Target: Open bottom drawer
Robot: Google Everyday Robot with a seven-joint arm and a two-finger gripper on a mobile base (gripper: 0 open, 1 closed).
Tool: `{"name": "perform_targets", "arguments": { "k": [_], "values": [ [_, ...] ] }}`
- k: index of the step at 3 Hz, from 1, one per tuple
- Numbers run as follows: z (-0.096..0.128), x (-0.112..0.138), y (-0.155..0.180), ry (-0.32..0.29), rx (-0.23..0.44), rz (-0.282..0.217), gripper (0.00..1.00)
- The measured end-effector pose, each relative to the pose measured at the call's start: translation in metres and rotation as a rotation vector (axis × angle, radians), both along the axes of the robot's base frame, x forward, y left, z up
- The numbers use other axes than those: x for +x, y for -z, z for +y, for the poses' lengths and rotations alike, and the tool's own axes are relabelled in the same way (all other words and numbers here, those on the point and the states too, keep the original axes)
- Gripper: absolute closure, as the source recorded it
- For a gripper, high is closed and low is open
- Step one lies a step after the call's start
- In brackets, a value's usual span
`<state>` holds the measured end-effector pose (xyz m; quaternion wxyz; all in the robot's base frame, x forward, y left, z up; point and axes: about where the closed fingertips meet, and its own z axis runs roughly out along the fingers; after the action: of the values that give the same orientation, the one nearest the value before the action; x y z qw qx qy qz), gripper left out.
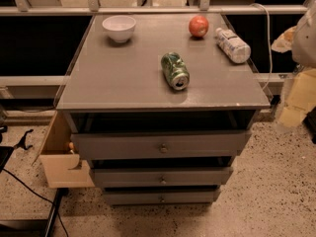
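The grey cabinet (148, 83) stands in the middle of the camera view with three drawer fronts. The bottom drawer (128, 197) is the lowest and slimmest front, with a small round metal knob (161, 199). It sits set back under the middle drawer (123, 177) and looks pushed in. The top drawer (118, 145) is the widest. My gripper (301, 48) shows only as a pale shape at the right edge, level with the cabinet top, well above and to the right of the bottom drawer and touching nothing.
On the cabinet top lie a white bowl (119, 27), a red apple (198, 26), a water bottle on its side (232, 45) and a green can on its side (175, 70). A cardboard box (59, 169) stands left of the drawers. Cables (29, 189) cross the floor at left.
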<state>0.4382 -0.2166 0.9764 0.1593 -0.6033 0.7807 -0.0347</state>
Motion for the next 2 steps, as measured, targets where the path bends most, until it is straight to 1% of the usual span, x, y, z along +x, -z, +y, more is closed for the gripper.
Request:
{"name": "perform_targets", "arguments": {
  "k": [1,2],
  "values": [
    [0.000,0.000,0.000,0.000,0.000,0.000,0.00],
    [-0.002,-0.003,0.023,0.010,0.013,-0.002,0.00]
  ]
}}
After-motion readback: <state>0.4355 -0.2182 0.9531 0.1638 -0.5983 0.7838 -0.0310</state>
